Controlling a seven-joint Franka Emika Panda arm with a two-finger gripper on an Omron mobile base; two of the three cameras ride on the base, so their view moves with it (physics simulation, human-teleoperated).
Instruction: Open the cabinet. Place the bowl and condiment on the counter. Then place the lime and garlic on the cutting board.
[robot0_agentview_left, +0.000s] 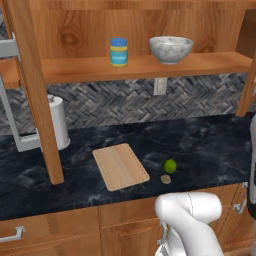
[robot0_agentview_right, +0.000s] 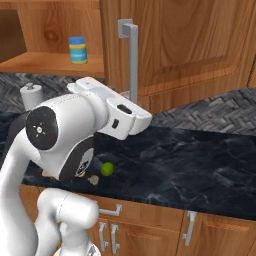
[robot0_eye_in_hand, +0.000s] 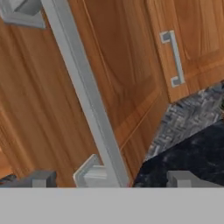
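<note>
Claw (robot0_eye_in_hand: 111, 178) gapes wide, straddling the cabinet's (robot0_eye_in_hand: 127, 65) smooth grey bar handle (robot0_eye_in_hand: 83, 94).

On the cabinet shelf (robot0_agentview_left: 210, 63) stand the condiment (robot0_agentview_left: 119, 52) at left and the bowl (robot0_agentview_left: 171, 48) at right. The counter (robot0_agentview_left: 210, 145) carries the cutting board (robot0_agentview_left: 120, 166), with the lime (robot0_agentview_left: 170, 165) and garlic (robot0_agentview_left: 165, 179) just right of it, and a paper-towel roll (robot0_agentview_left: 59, 122) far left.
</note>
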